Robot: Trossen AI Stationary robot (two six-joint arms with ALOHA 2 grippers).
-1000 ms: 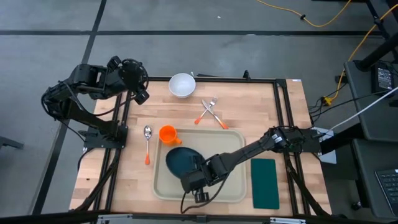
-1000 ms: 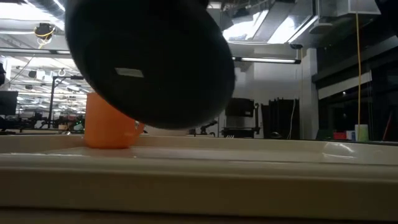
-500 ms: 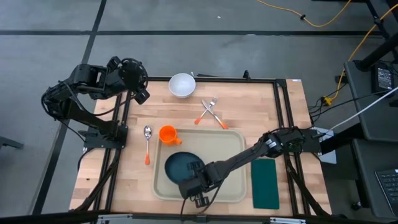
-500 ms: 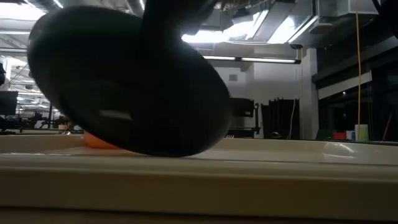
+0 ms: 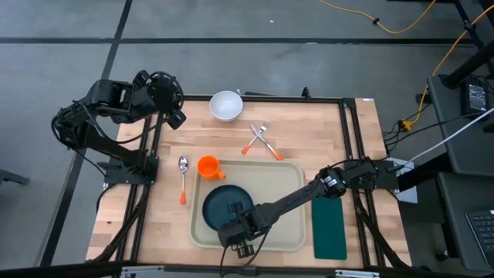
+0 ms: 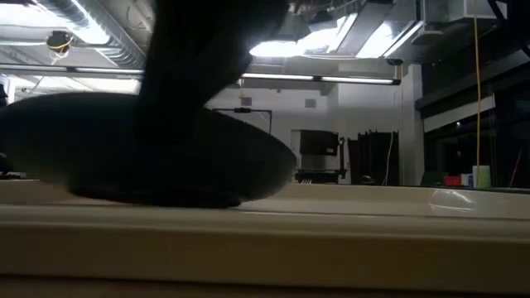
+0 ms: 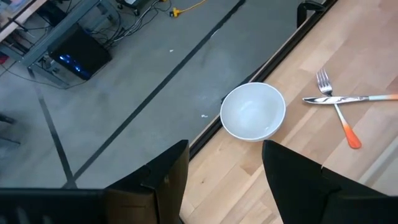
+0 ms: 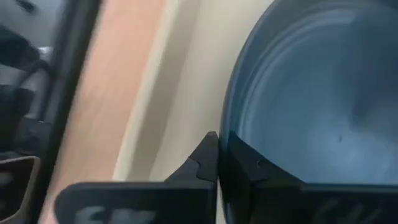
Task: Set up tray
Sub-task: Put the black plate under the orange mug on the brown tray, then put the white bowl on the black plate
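The beige tray [image 5: 282, 193] lies at the table's near middle; its rim [image 6: 331, 240] fills the low view. A dark teal plate [image 5: 222, 205] sits in the tray's left half and shows nearly level in the low view [image 6: 141, 157]. My right gripper [image 5: 236, 230] reaches across the tray from the right and is shut on the plate's near edge. My left gripper [image 7: 224, 165] waits open, off the table's far left corner [image 5: 176, 117]. My right gripper pinches the plate's rim [image 8: 225, 140] at its near edge, with one finger [image 8: 202, 165] outside the rim and the other [image 8: 255, 177] over the plate's inner face. The fingers slant down from the near right. The plate's underside [image 6: 157, 197] seems to rest on the tray floor.
An orange cup [image 5: 208, 167] stands in the tray's far left corner, and a spoon [image 5: 183, 176] lies to its left. A white bowl [image 5: 226, 106] and crossed orange-handled cutlery [image 5: 262, 140] lie at the far side. A dark green napkin [image 5: 329, 227] lies right of the tray.
My right gripper has moved down and slightly toward the table's near left, still shut on the plate. The plate has gone from steeply tilted above the tray to nearly flat on it, and in the low view it now hides the orange cup.
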